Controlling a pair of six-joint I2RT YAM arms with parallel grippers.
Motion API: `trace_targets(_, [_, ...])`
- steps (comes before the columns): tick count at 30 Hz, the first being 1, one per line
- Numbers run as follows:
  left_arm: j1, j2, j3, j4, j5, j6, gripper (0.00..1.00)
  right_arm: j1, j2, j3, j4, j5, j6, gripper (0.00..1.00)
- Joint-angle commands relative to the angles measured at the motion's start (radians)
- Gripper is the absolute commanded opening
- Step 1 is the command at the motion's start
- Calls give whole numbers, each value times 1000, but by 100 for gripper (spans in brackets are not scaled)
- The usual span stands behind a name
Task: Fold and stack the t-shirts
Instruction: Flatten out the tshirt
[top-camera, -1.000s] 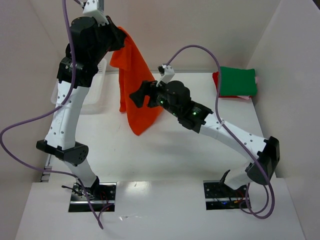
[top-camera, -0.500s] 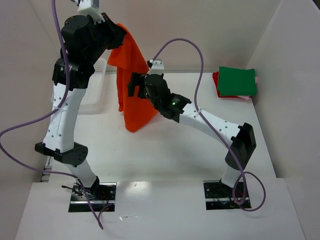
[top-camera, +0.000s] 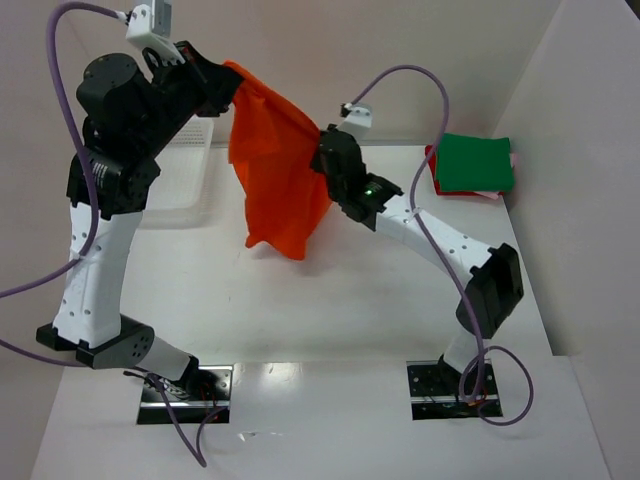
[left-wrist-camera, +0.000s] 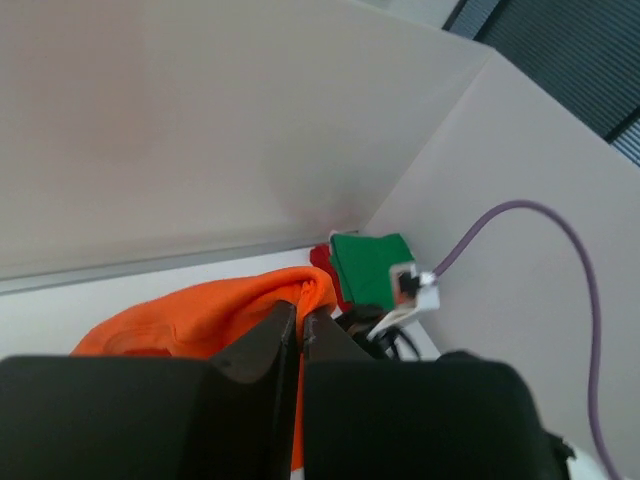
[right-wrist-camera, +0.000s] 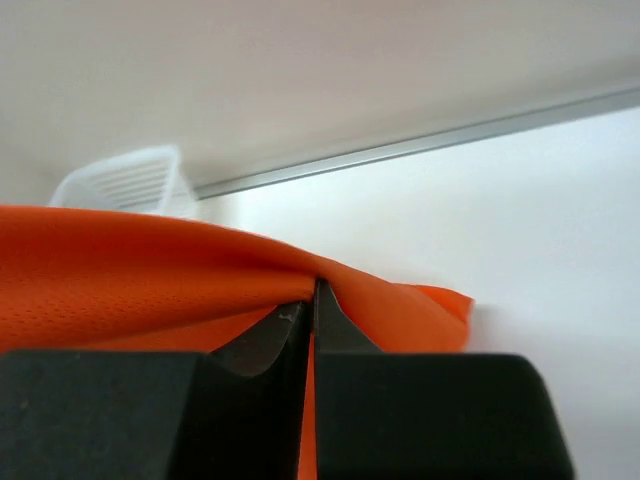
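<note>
The bright orange t-shirt (top-camera: 280, 170) hangs in the air above the table, stretched between both arms. My left gripper (top-camera: 222, 82) is shut on its upper left edge, the cloth (left-wrist-camera: 200, 315) bunched between the jaws (left-wrist-camera: 300, 318). My right gripper (top-camera: 322, 150) is shut on the shirt's right edge, the fabric (right-wrist-camera: 150, 270) pinched at the fingertips (right-wrist-camera: 312, 295). A folded green t-shirt (top-camera: 474, 163) lies on a red one (top-camera: 431, 160) and a pale pink one (top-camera: 513, 158) at the back right corner. The stack also appears as green t-shirt (left-wrist-camera: 370, 265) in the left wrist view.
A white mesh basket (top-camera: 185, 170) stands at the back left, partly behind the left arm, and shows as basket (right-wrist-camera: 130, 180) in the right wrist view. White walls close the table at the back and right. Purple cables loop over both arms.
The right gripper moved up to the shirt's right edge and shut on it. The left arm swung left and higher, spreading the orange shirt wider between the two grippers.
</note>
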Motion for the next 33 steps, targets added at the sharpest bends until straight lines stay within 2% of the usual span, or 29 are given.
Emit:
trace_targets(1, [-1, -49, -69, 124, 20, -21, 0, -91, -135, -95, 13, 52, 68, 3])
trace_targets(6, [-1, -70, -128, 158, 40, -21, 0, -152, -231, -218, 70, -50, 38, 5])
trace_targets(17, [-1, -70, -161, 190, 91, -30, 0, -153, -309, -330, 117, -199, 27, 5])
trace_targets(20, [-1, -49, -152, 201, 123, -30, 0, -153, -346, -375, 162, -329, 16, 3])
trace_targets(21, [-1, -40, -152, 201, 138, -19, 0, -153, -355, -399, 176, -439, 16, 3])
trace_targets(23, [-1, -12, -141, 227, 204, -10, 0, -119, -373, -410, 196, -504, -8, 3])
trace_targets(25, [-1, 27, -103, 227, 251, -10, 0, -41, -383, -419, 196, -514, -21, 10])
trace_targets(26, [-1, 41, -87, 227, 294, -1, 0, -15, -383, -419, 177, -514, -21, 28])
trace_targets(27, [-1, 57, -76, 215, 317, -1, 0, 5, -383, -419, 164, -514, -21, 40])
trace_targets(29, [-1, 92, -57, 192, 374, 22, 0, 18, -410, -410, 138, -503, -21, 56])
trace_targets(30, [8, 92, -56, 181, 412, 40, 0, 18, -428, -419, 116, -485, -21, 71])
trace_targets(32, [8, 106, -81, 161, 413, 40, 0, 18, -482, -431, 107, -436, -21, 80])
trace_targets(33, [17, 106, -140, 171, 399, 31, 0, 18, -540, -432, 107, -426, -21, 87])
